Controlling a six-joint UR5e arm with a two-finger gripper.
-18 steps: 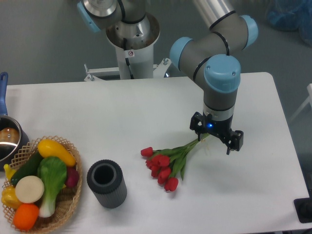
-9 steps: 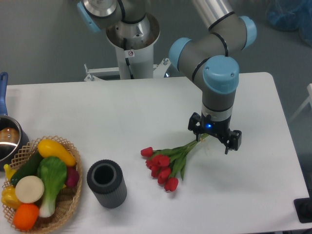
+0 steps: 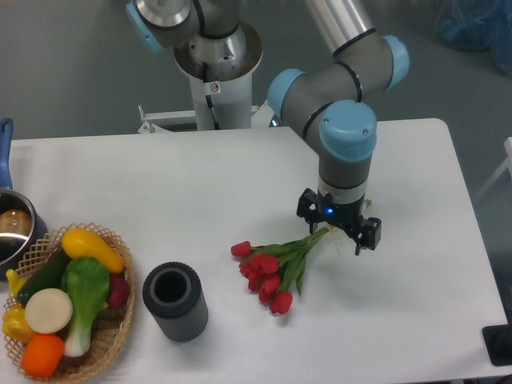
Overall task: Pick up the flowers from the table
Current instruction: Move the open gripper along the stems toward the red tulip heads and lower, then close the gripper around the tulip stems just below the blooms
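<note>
**Pincer over the stem ends, flowers not yet up**

Pincer (image 3: 339, 230) is what I am hanging over the stem end of the flowers (image 3: 276, 262), near the middle of the table (image 3: 200, 184). I am reading the fingers as spread, one showing on either side of the pale stems, though I cannot tell whether either pad is touching them. The red heads and leaves are lying flat on the white top, fanning down and left from my wrist, so I am judging the lift as not begun: I am in place above the stems, and the closing and the raising are both left to do.

My own wrist is covering the middle of the stems, so the exact spot under the fingers is hidden. At the left edge a basket (image 3: 112, 332) and a pot (image 3: 12, 228) are being cut off, and a dark cylinder (image 3: 175, 302) is standing just left of the blooms.
</note>
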